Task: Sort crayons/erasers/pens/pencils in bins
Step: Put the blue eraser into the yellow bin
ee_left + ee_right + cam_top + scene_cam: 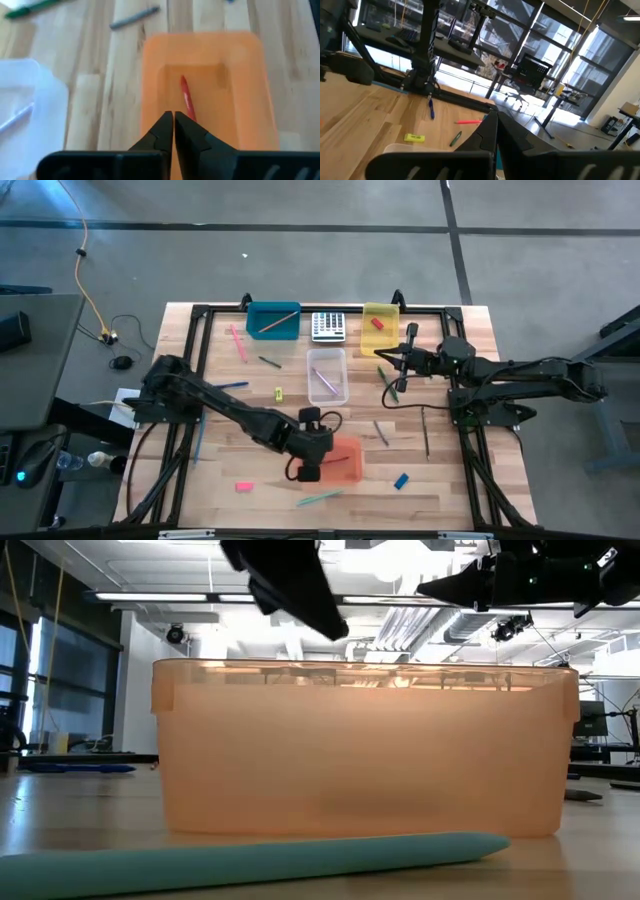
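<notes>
crayon in bin, pen lying before it

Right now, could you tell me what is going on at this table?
The robot is sorting stationery into bins. The left gripper, jaws shut and empty, hangs over the orange bin, where a red stick lies. The right gripper waits, shut, near the yellow bin. More pieces lie scattered on the table.

The table was pale wood planking, smooth and matt, framed in black metal rails. The orange bin was translucent plastic, lightly frosted. The clear bin and yellow bin appeared translucent plastic. The left gripper fingers looked matt black plastic.
</notes>
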Robot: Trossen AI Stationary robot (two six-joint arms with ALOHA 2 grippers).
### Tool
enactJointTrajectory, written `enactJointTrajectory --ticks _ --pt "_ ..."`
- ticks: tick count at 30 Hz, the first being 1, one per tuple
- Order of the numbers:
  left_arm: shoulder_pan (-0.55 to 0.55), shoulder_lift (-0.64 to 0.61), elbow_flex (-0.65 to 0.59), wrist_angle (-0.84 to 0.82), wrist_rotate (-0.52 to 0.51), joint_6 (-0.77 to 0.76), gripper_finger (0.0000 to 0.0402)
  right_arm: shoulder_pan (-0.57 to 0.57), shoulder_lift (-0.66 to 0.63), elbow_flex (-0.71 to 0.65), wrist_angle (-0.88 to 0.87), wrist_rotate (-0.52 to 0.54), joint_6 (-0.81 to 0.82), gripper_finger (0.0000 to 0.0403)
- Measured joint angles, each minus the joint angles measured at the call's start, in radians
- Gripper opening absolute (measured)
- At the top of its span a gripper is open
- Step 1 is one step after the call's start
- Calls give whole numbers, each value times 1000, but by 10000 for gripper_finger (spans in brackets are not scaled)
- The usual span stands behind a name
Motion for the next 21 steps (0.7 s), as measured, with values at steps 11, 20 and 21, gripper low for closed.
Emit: enactJointTrajectory --ticks 11,20,21 --pt "37 -220 -432 513 22 40 2 -13 25 0 6 18 -11 0" --pt "152 -368 -791 998 126 95 0 -19 90 87 -216 172 122 0" --pt "170 -383 -830 1043 146 95 0 -12 102 101 -232 193 135 0"
